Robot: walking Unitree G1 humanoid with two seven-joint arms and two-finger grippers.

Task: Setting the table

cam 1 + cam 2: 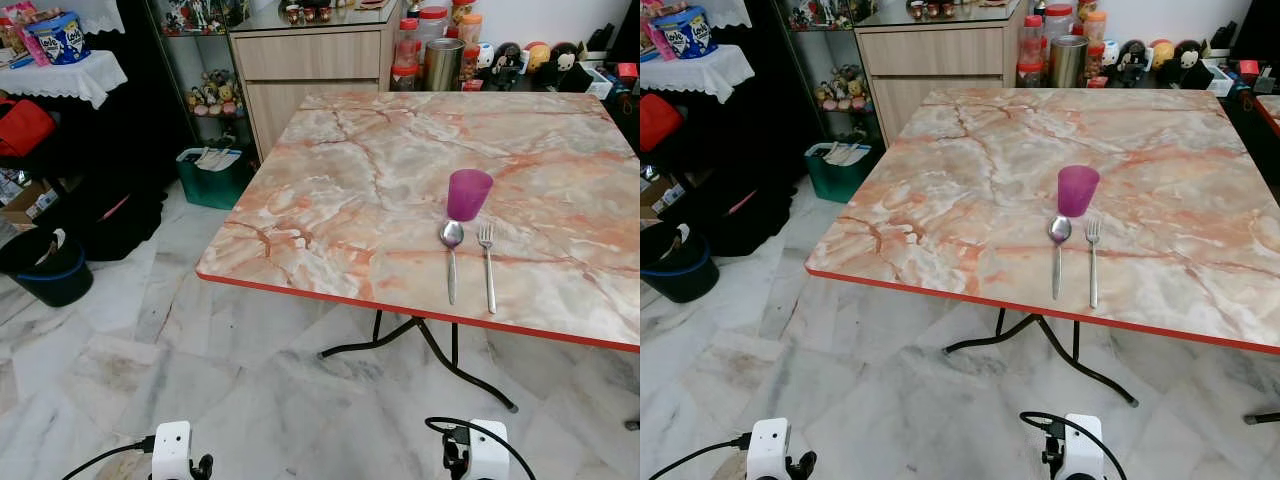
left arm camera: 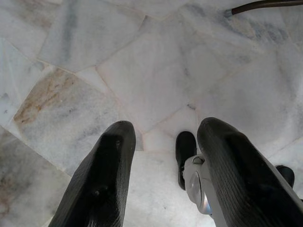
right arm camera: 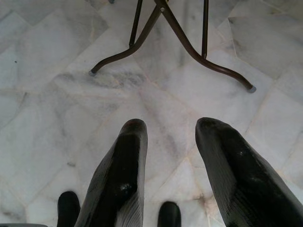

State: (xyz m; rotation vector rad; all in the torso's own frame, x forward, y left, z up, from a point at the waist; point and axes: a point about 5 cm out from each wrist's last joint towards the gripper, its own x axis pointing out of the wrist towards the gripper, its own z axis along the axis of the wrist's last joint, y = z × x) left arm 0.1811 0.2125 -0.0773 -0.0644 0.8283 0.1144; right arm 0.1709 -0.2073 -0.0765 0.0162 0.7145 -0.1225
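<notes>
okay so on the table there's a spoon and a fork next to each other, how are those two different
The spoon ends in a rounded bowl, the fork in thin tines. The spoon lies on the robot's left of the pair, the fork on its right. The spoon's bowl sits just in front of the purple cup; the fork's tines lie off to the cup's right. Both are silver, lie flat and roughly parallel on the marble table, handles toward the near red edge.

I see purple plastic cup (image 1: pixel 468 193) behind metal spoon (image 1: pixel 451 257) and metal fork (image 1: pixel 487 262), fork right of spoon, near the marble table (image 1: pixel 330 190) front edge.
</notes>
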